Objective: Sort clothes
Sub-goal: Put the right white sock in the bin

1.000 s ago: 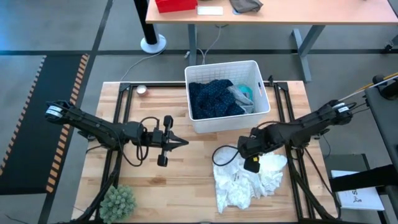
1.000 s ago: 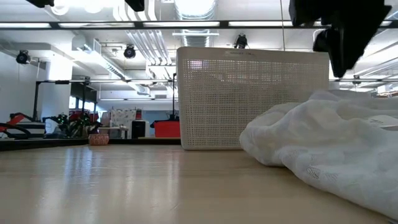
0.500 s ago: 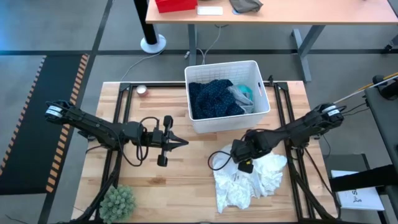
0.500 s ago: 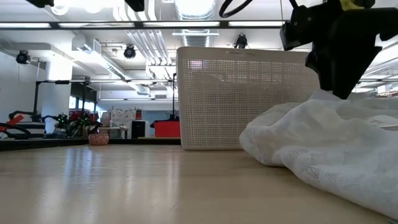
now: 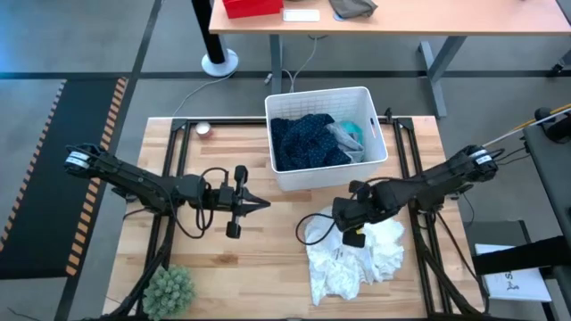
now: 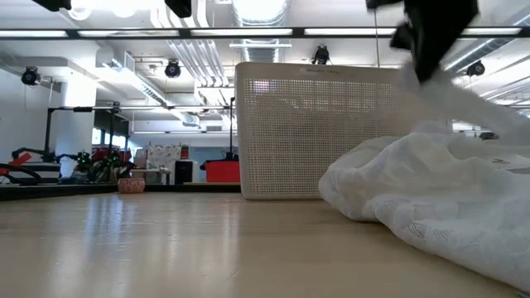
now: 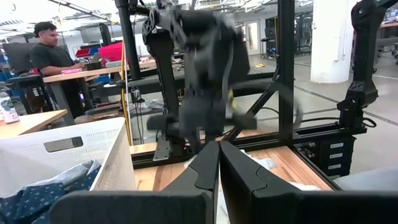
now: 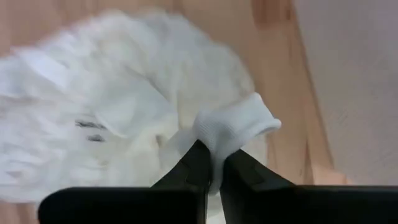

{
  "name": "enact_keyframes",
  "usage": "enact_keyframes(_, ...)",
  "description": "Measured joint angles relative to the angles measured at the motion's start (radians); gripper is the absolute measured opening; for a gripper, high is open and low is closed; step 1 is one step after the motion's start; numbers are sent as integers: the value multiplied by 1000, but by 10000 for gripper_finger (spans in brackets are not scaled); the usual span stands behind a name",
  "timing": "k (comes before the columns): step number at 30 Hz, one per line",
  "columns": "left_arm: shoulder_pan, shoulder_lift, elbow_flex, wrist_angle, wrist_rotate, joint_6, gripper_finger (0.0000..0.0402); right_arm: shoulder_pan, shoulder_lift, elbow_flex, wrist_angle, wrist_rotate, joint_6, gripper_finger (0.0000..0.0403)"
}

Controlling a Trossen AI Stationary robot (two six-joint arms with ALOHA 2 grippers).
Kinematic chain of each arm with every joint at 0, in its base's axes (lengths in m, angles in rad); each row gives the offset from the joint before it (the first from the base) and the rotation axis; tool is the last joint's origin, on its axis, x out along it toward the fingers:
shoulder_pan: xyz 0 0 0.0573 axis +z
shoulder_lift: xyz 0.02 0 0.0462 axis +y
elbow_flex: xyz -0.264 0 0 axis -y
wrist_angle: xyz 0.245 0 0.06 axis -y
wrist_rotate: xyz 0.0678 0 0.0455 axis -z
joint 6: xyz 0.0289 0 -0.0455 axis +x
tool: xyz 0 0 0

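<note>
White garment (image 5: 357,259): we are seeing the right tool (image 5: 346,223) pinching a fold for lifting; left tool (image 5: 259,204) is idling clenched.

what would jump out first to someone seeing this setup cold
Probably the big crumpled white garment on the table's front right, with the right gripper shut on a pinched fold of it. Next, the white bin at the back middle, holding a navy patterned garment. The left gripper waits shut over bare wood at the table's middle.
</note>
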Motion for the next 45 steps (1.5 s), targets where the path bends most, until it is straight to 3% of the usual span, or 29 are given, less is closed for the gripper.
enact_keyframes(9,0,0,0,0,-1,-1,0,16,-42,330,-90,197,-111,2)
enact_keyframes(23,-1,0,0,0,-1,-3,0,-52,-36,798,-71,809,-458,1)
enact_keyframes(31,-1,0,0,0,-1,-3,0,-230,-39,844,-67,820,-545,0)
enact_keyframes(38,-1,0,0,0,-1,-3,0,-393,-24,793,-72,547,-490,4)
enact_keyframes(41,-1,0,0,0,-1,-3,0,-421,-4,782,-121,536,-477,29)
enact_keyframes(45,-1,0,-2,0,-1,-3,0,-434,32,782,-185,540,-465,93)
